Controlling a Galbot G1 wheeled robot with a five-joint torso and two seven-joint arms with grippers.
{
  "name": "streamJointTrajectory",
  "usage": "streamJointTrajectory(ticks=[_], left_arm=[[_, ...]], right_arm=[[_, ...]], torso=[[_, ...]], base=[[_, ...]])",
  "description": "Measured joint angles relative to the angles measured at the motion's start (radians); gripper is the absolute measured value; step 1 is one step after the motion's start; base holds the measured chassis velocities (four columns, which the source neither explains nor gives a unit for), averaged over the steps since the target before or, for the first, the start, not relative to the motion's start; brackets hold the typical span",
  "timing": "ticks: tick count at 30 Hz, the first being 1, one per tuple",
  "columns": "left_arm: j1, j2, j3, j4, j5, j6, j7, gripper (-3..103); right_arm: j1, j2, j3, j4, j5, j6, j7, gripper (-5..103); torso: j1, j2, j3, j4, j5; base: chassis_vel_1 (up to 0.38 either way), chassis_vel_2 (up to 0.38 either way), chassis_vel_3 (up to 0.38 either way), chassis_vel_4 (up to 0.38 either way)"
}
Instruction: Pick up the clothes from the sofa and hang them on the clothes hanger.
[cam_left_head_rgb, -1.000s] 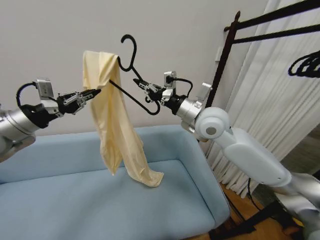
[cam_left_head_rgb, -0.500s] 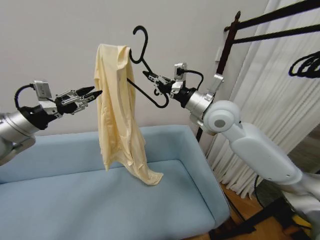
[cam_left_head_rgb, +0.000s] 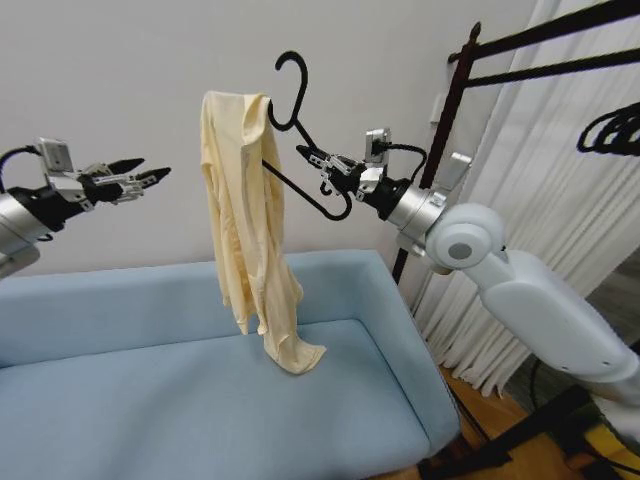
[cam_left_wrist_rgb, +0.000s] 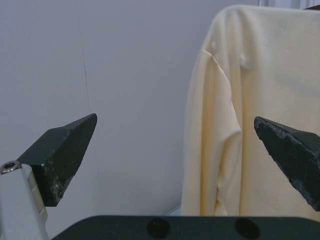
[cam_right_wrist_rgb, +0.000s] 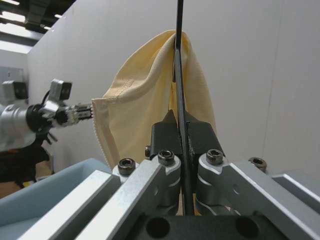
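Blue sofa (cam_left_head_rgb: 150, 420), white wall (cam_left_head_rgb: 120, 80); rack (cam_left_head_rgb: 450, 110), curtain (cam_left_head_rgb: 560, 200) right; right end effector (cam_left_head_rgb: 318, 160) grips hanger (cam_right_wrist_rgb: 179, 50).

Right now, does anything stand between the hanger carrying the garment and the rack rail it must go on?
Nothing visible does. The right gripper holds the hanger with the yellow garment beside the rack post; open air leads up to the rail. Black hangers hang farther along.

The garment (cam_left_head_rgb: 243, 210) is soft matt cloth, the hanger (cam_right_wrist_rgb: 180, 75) smooth and glossy (sofa (cam_left_head_rgb: 150, 400): matt woven fabric).
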Motion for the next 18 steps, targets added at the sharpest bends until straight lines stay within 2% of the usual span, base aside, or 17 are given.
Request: streamJointTrajectory(ticks=[2,4,5,8,9,10,13,14,18], left_arm=[[-0.002,0.03,0.001,0.029,-0.018,0.007,0.03,100],[-0.002,0.06,0.001,0.06,-0.04,0.021,0.085,100],[-0.002,0.06,0.001,0.06,-0.04,0.021,0.085,100],[-0.002,0.099,0.001,0.098,-0.086,0.067,0.198,100],[-0.002,0.099,0.001,0.098,-0.086,0.067,0.198,100],[0.0,0.122,0.001,0.12,-0.096,0.076,0.25,100],[0.013,0.188,0.007,0.164,-0.111,0.077,0.343,100],[0.013,0.188,0.007,0.164,-0.111,0.077,0.343,100],[0.027,0.293,0.009,0.245,-0.152,0.08,0.503,100]], right_arm=[[-0.004,-0.002,-0.005,-0.008,-0.012,-0.001,-0.054,2],[-0.004,0.009,-0.012,-0.025,-0.026,-0.001,-0.113,2],[-0.004,0.009,-0.012,-0.025,-0.026,-0.001,-0.113,2],[-0.001,0.031,-0.025,-0.042,-0.045,-0.007,-0.159,2],[-0.001,0.031,-0.025,-0.042,-0.045,-0.007,-0.159,2],[0.0,0.04,-0.033,-0.05,-0.06,-0.007,-0.174,2],[0.003,0.071,-0.058,-0.064,-0.096,-0.004,-0.205,2],[0.003,0.071,-0.058,-0.064,-0.096,-0.004,-0.205,2],[0.012,0.122,-0.099,-0.074,-0.154,0.005,-0.236,2]], torso=[[0.0,0.0,0.0,-0.0001,0.0002],[0.0,0.0,0.0,-0.0002,0.0002],[0.0,0.0,0.0,-0.0002,0.0002],[0.0,0.0,0.0,0.0,-0.0001],[0.0,0.0,0.0,0.0,-0.0001],[0.0,0.0,0.0,0.0,-0.0001],[0.0,0.0,0.0,0.0,0.0],[0.0,0.0,0.0,0.0,0.0],[0.0,0.0,0.0,0.0,0.0002]], base=[[0.0,0.0,0.0,0.0],[0.0,0.0,0.0,0.0],[0.0,0.0,0.0,0.0],[0.0,0.0,0.0,0.0],[0.0,0.0,0.0,0.0],[0.0,0.0,0.0,0.0],[0.0,0.0,0.0,0.0],[0.0,0.0,0.0,0.0],[0.0,0.0,0.0,0.0]])
